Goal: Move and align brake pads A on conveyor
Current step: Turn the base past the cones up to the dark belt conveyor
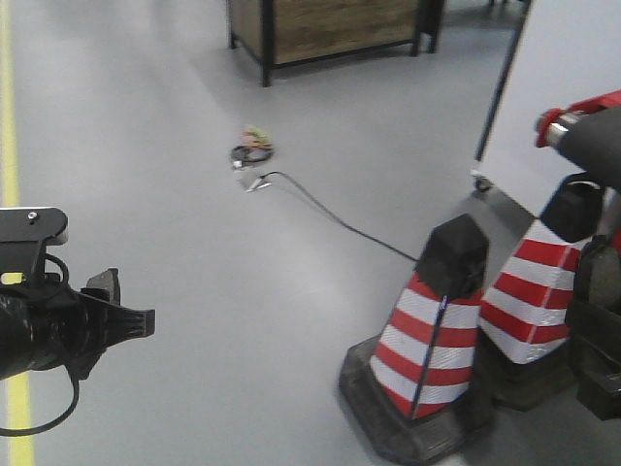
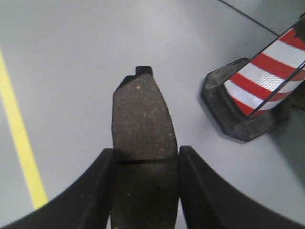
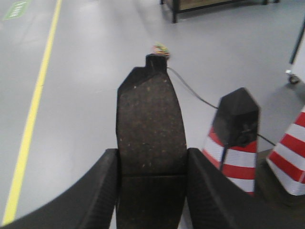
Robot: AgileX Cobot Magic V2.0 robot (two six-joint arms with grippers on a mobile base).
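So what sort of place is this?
Probably a factory or workshop floor: smooth grey painted floor with a yellow lane line, red-and-white striped traffic cones, and a black cable lying loose.

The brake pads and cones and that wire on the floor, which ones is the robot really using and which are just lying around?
For the job:
- brake pad clamped in the left gripper
- brake pad clamped in the right gripper

Just lying about:
- two striped traffic cones
- black cable
- wooden cabinet
- yellow floor line
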